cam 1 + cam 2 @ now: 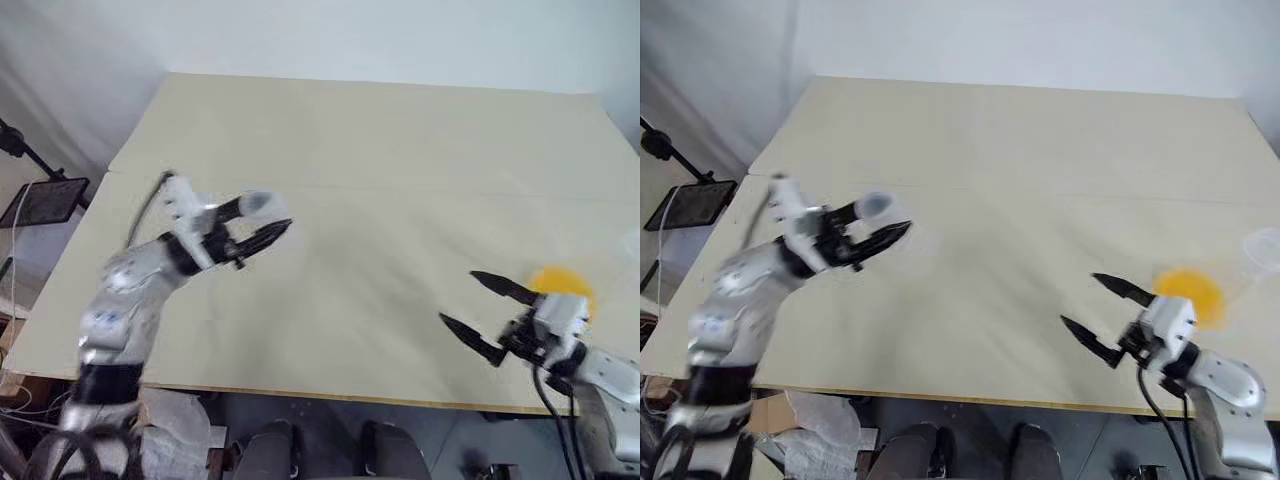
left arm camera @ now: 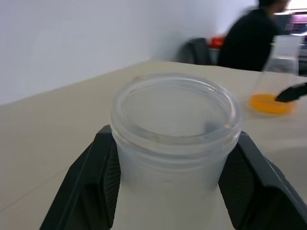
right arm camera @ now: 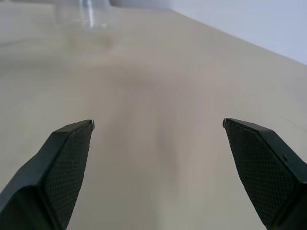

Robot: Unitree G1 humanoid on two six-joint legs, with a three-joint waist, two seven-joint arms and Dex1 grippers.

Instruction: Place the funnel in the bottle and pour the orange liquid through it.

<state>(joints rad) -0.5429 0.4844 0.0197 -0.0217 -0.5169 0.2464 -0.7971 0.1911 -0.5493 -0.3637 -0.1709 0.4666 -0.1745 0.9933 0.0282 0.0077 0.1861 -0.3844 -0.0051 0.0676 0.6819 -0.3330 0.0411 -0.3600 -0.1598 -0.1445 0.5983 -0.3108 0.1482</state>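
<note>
Clear plastic fills the left gripper (image 1: 262, 222): its black fingers (image 2: 86, 191) are clamped on the neck of the bottle (image 2: 175, 139), held above the beige table (image 1: 380, 150) on its left side. Well apart, the right gripper (image 1: 487, 318) hovers spread wide and empty, just beside the orange liquid (image 1: 565, 287) near the table's right edge. A person in dark clothing (image 2: 252, 40) is beyond the table.

Pale beige table (image 1: 380, 150), white wall (image 1: 300, 35) behind; person (image 2: 254, 40) seated beyond.
</note>
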